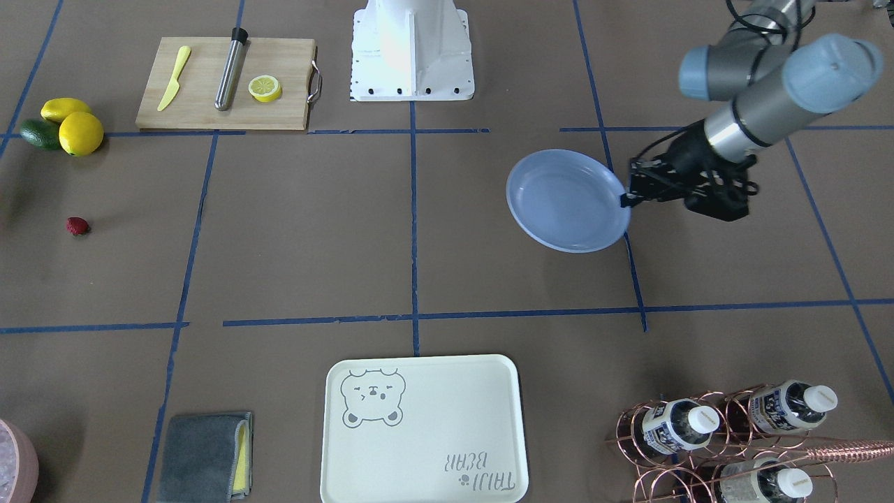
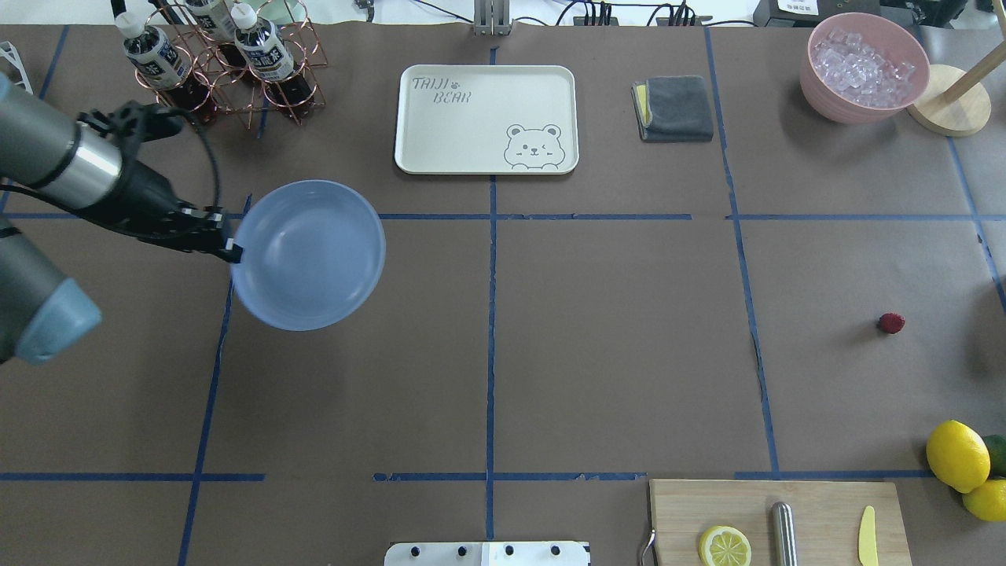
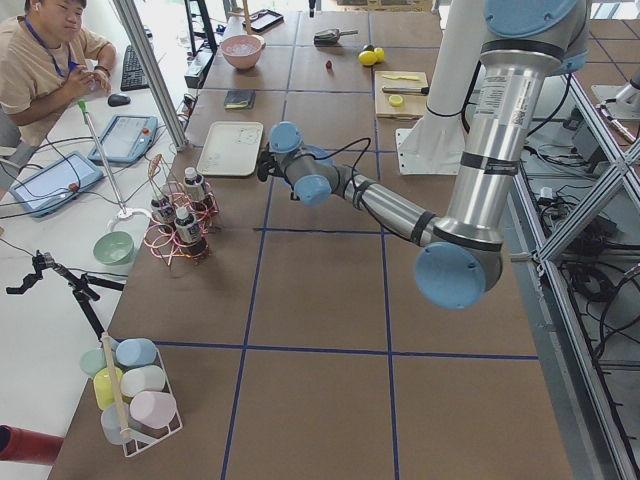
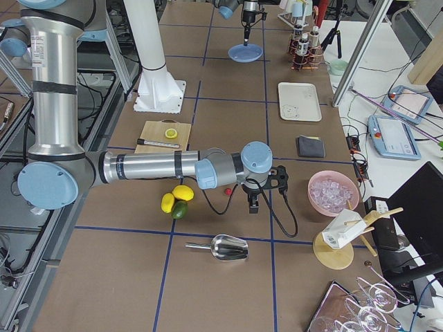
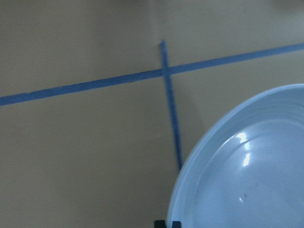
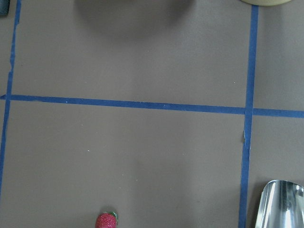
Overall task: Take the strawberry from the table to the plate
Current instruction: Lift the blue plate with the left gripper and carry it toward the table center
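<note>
The strawberry lies small and dark red on the table, alone, near the lemons. In the right wrist view the strawberry sits at the bottom edge. My right gripper shows only in the exterior right view, hovering close beside the strawberry; it is open. The light-blue plate is on the far side of the table. My left gripper is shut on its rim. The plate is empty.
Two lemons and a green fruit lie near the cutting board, which holds a knife, a metal rod and a lemon slice. A bear tray, a bottle rack, a grey cloth, an ice bowl and a metal scoop stand around.
</note>
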Controlling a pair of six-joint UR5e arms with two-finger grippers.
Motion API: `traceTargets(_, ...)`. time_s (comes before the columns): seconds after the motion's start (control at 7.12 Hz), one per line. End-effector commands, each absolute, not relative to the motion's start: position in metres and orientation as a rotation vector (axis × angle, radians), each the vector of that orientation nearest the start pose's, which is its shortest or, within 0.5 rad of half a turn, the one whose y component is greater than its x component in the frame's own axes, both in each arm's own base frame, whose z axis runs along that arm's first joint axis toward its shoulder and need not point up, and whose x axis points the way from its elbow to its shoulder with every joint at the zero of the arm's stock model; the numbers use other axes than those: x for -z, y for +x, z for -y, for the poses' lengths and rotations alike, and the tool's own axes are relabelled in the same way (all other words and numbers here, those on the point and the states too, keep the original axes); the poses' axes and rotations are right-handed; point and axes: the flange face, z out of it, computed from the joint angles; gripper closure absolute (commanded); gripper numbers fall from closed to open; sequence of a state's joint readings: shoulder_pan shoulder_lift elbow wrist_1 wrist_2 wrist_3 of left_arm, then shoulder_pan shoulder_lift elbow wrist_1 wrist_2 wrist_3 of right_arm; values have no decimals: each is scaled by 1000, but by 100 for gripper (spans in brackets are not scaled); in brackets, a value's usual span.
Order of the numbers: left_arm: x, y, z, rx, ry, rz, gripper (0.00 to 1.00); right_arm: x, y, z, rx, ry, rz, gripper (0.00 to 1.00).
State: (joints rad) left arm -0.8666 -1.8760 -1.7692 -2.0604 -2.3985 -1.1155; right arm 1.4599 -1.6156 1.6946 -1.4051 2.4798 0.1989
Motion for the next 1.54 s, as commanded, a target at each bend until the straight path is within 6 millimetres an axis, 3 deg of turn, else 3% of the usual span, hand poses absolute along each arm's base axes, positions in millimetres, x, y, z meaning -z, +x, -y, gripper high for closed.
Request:
traceTargets(0.0, -243, 424, 455, 50, -92, -1256, 100, -596, -4, 487, 38, 74, 927, 0)
traceTargets(0.28, -241, 430, 457, 55, -69, -1255, 100, -596, -6, 487, 39, 72, 928, 0)
traceTargets(0.42, -241, 444, 468, 68, -44, -1244, 100, -596, -6, 487, 40, 71, 928, 0)
traceTargets(0.7, -253, 501, 453, 70, -25, -1188, 100, -596, -8, 487, 44, 69, 928, 0)
traceTargets(1.12, -272, 545, 439, 63, -5, -1161, 100, -597, -23, 487, 71, 54, 928, 0)
traceTargets(1.26, -273, 547, 439, 63, 9, -1176, 100, -593, -26, 490, 81, 60, 929, 0)
traceTargets(1.4, -271, 548, 437, 60, 10, -1178, 85, -587, -41, 490, 113, 56, 932, 0)
